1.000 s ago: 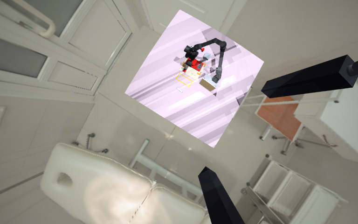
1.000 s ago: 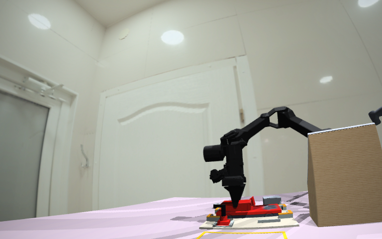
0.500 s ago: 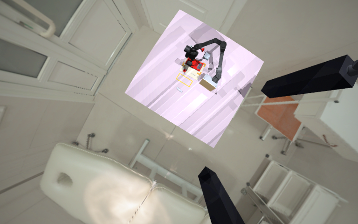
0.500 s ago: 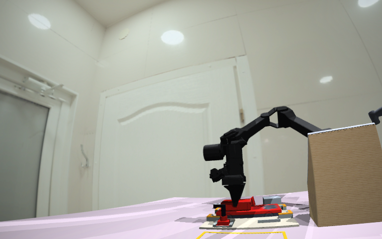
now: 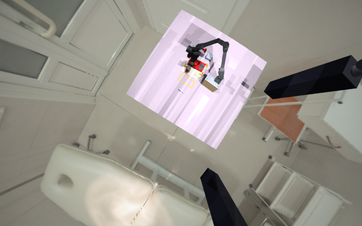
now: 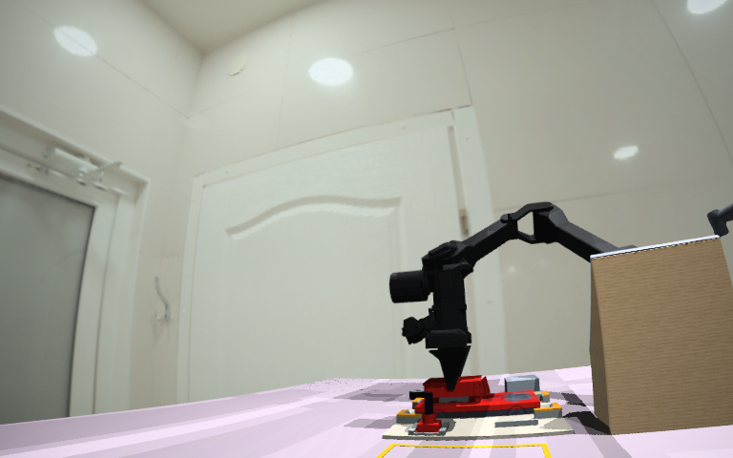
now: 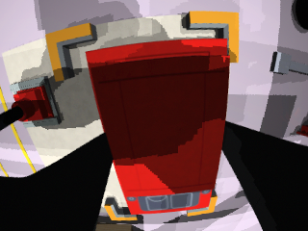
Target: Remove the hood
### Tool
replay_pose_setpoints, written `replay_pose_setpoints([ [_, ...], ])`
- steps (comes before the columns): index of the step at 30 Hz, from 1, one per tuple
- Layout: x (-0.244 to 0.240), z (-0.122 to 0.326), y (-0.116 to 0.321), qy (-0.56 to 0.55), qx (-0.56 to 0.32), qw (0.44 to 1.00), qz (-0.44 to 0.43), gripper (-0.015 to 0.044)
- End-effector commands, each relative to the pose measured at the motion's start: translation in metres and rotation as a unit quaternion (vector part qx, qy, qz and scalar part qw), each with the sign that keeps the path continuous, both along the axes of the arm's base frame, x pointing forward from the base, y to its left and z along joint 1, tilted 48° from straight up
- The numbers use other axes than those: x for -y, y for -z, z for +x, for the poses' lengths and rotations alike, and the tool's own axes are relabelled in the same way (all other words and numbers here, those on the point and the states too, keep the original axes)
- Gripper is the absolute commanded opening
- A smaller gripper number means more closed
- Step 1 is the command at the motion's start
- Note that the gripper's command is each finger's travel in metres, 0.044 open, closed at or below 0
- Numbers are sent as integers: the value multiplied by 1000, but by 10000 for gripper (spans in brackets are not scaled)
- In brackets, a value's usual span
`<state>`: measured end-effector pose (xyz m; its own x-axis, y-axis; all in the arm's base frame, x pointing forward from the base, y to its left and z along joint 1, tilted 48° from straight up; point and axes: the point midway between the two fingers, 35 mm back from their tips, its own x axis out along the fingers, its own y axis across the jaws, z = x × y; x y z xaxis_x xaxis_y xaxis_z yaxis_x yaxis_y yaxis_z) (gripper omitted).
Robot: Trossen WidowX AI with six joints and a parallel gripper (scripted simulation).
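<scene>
The red toy car [image 5: 202, 64] [image 6: 505, 403] [image 7: 136, 205] sits between orange-and-grey corner brackets on a cream board [image 6: 551, 427] [image 7: 77, 140]. Its red hood [image 6: 473, 385] [image 7: 159, 106] is the raised part at the left in the exterior view. My gripper [image 6: 450, 386] [image 7: 165, 131] points down and is shut on the hood, one finger on each side. A thin gap shows under the hood in the exterior view; whether it is fully clear of the car is hard to tell. The marked area, a yellow outline [image 5: 187, 78] [image 6: 465, 445], lies beside the board.
A black-topped post with a red base [image 6: 429, 422] [image 7: 33, 103] stands on the board, between car and marked area. A tall wood-sided box [image 5: 210, 84] [image 6: 659, 334] stands right of the board. A grey block [image 5: 209, 55] [image 6: 522, 384] is behind; a small grey piece [image 5: 181, 90] lies past the outline.
</scene>
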<state>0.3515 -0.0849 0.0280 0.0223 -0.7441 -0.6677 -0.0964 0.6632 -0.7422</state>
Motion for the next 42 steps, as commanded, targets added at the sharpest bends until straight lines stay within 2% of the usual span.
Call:
replay_pose_setpoints([
  [1,-2,0,-2,1,1,1000,1,0],
  [19,-12,0,-10,1,0,1000,1,0],
  [33,-45,-1,-40,1,0,1000,2,0],
  [42,-60,2,-15,-4,3,1000,7,0],
])
